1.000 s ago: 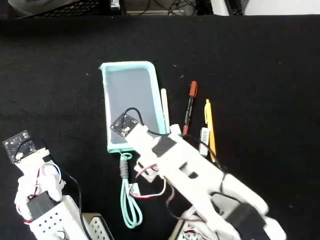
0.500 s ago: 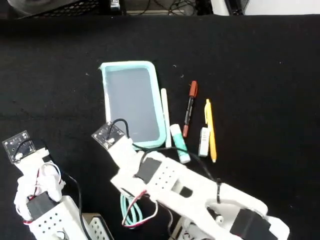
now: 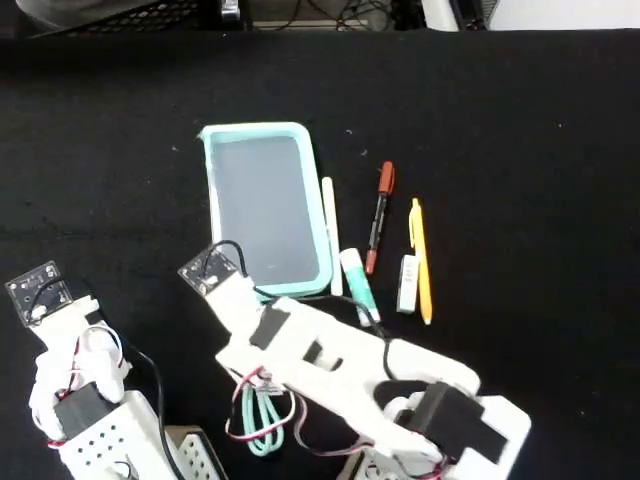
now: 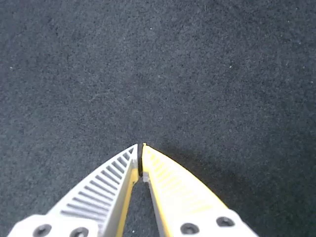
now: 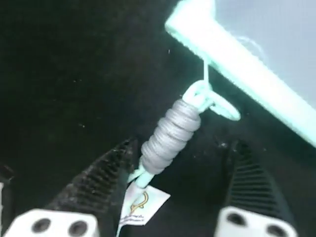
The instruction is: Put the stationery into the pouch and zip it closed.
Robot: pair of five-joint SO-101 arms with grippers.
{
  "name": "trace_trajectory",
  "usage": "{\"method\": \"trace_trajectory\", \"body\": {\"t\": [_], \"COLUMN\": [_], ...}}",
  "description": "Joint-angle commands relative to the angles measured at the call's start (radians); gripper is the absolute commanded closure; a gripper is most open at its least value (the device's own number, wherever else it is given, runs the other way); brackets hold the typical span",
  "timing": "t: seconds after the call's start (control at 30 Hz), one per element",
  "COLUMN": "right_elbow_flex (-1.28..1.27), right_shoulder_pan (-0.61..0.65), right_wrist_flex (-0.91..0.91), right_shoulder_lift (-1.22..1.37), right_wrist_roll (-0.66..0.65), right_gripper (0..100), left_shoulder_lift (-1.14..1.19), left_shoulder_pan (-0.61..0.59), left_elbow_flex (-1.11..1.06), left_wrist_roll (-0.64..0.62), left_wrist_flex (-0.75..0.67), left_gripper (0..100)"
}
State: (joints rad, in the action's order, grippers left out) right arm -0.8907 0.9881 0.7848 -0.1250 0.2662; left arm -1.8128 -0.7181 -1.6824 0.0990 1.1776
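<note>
The pouch (image 3: 265, 205), mint-rimmed with a grey face, lies flat on the black cloth. Its mint cord loop (image 3: 262, 425) trails toward the near edge. Right of it lie a white stick (image 3: 328, 225), a red-capped pen (image 3: 379, 215), a green-capped marker (image 3: 358, 287), a small white piece (image 3: 407, 283) and a yellow pen (image 3: 421, 262). My right arm (image 3: 330, 365) lies just in front of the pouch's near end. My right gripper (image 5: 183, 144) is open, straddling the grey wound part of the cord (image 5: 173, 136) just off the pouch corner (image 5: 232, 54). My left gripper (image 4: 139, 148) is shut over bare cloth.
The left arm (image 3: 70, 390) sits at the near left corner, well apart from the pouch. A white tag (image 5: 140, 203) hangs on the cord. Black cloth (image 3: 520, 150) stretches open behind and to the right of the pens.
My right arm has swung left and back off the pouch's near end, uncovering the green marker and white piece; it now sits over the cord. The left arm stays still.
</note>
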Motion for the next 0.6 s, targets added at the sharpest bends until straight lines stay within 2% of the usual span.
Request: {"method": "trace_trajectory", "body": {"t": [0.0, 0.03, 0.1, 0.23, 0.37, 0.57], "right_elbow_flex": [0.059, 0.064, 0.062, 0.059, 0.022, -0.119], "right_shoulder_pan": [0.012, 0.011, 0.011, -0.006, -0.101, -0.207], "right_wrist_flex": [0.051, 0.052, 0.069, 0.132, 0.176, 0.206], "right_shoulder_lift": [0.039, 0.041, 0.041, 0.033, -0.013, -0.206], "right_wrist_roll": [-0.061, -0.117, -0.201, -0.222, -0.235, -0.353], "right_gripper": [94.3, 98.4, 97.5, 98.5, 98.5, 98.5], "left_shoulder_lift": [-0.009, -0.009, -0.009, -0.009, -0.009, -0.009], "left_shoulder_pan": [0.001, 0.001, 0.001, 0.001, 0.001, 0.001], "left_elbow_flex": [-0.016, -0.016, -0.016, -0.016, -0.016, -0.016], "left_wrist_roll": [-0.005, -0.005, -0.005, -0.005, -0.003, -0.003], "left_wrist_flex": [-0.015, -0.015, -0.015, -0.015, -0.015, -0.015], "left_gripper": [97, 97, 97, 97, 97, 97]}}
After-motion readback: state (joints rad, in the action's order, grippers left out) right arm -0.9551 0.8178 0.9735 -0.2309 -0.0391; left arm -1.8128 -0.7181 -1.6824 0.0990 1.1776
